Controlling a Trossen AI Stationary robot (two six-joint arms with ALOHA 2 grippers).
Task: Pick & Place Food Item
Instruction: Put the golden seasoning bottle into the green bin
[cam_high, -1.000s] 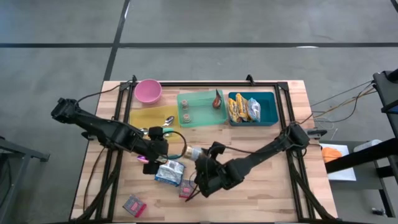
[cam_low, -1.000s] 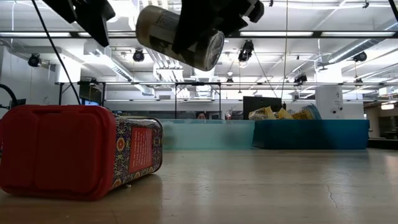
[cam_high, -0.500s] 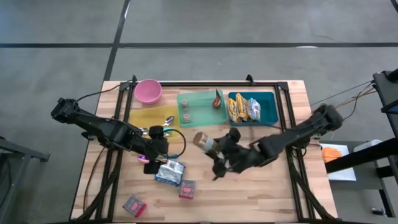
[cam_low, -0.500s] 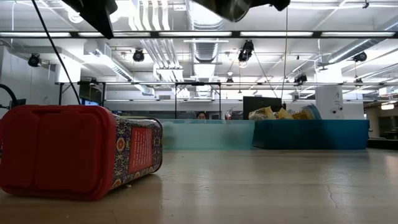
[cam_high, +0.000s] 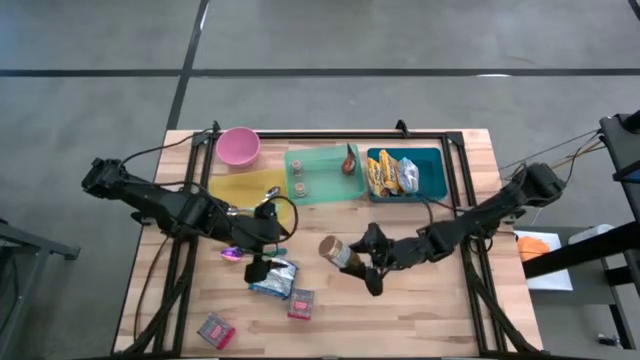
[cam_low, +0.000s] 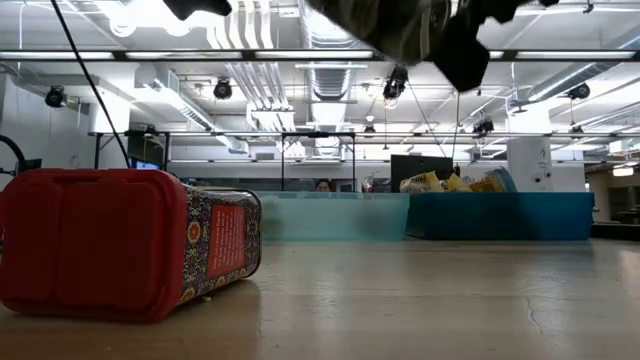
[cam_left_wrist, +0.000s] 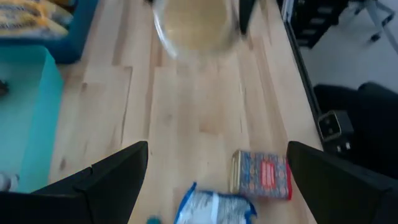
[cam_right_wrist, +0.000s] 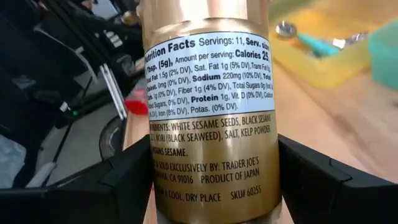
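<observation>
Wooden table (cam_high: 420, 300) with bins and small packets.
On it: pink bowl (cam_high: 238, 146), yellow tray (cam_high: 240, 184), green tray (cam_high: 322, 176), blue bin (cam_high: 432, 190), foil pouch (cam_high: 273, 278), and two small tins (cam_high: 300, 304), possibly tea.

Grey floor (cam_high: 90, 60) surrounds the wooden table (cam_high: 420, 320), crossed by dark seams. Beyond the table's far edge, the low view opens onto a large hall: long ceiling light strips (cam_low: 300, 55), exposed ducts (cam_low: 245, 85), hanging lamps (cam_low: 222, 90), a white pillar (cam_low: 530, 160) and a dark monitor (cam_low: 420, 170).
</observation>
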